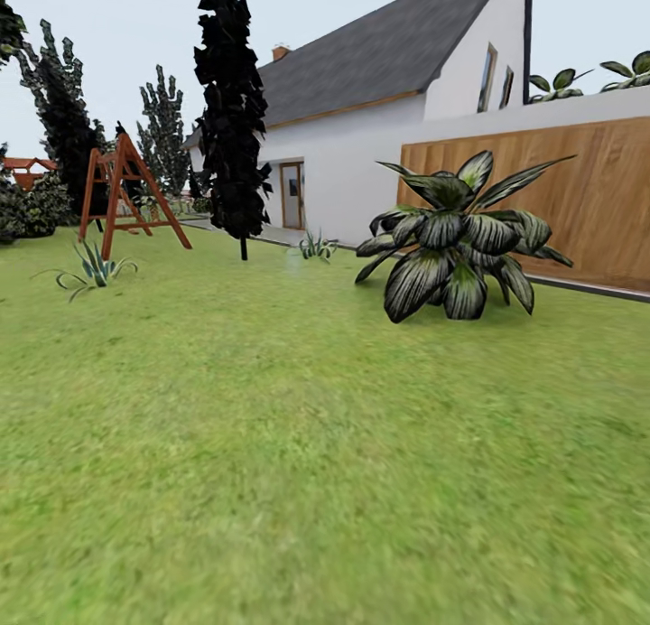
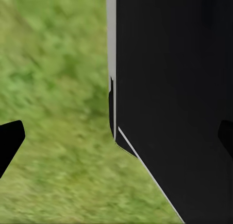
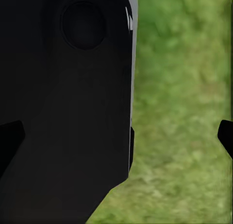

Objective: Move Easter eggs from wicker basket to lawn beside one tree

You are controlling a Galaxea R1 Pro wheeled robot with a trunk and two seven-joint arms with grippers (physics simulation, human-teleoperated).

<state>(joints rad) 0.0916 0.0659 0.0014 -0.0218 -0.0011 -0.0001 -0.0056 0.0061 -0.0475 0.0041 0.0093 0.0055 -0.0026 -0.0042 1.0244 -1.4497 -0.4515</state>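
Lawn (image 1: 298, 444) ahead, cypress (image 1: 233, 110) far left — likely searching for the basket; both grippers (image 2: 116, 136) (image 3: 116, 136) spread wide, empty; next, locate it.

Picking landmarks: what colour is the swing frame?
Reddish-brown wood; the swing frame shows best in the head view.

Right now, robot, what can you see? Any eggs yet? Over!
Both grippers open, empty, fingertips apart over grass. No eggs or basket in sight; lawn ahead. Leafy plant ahead right, dark cypress beyond.
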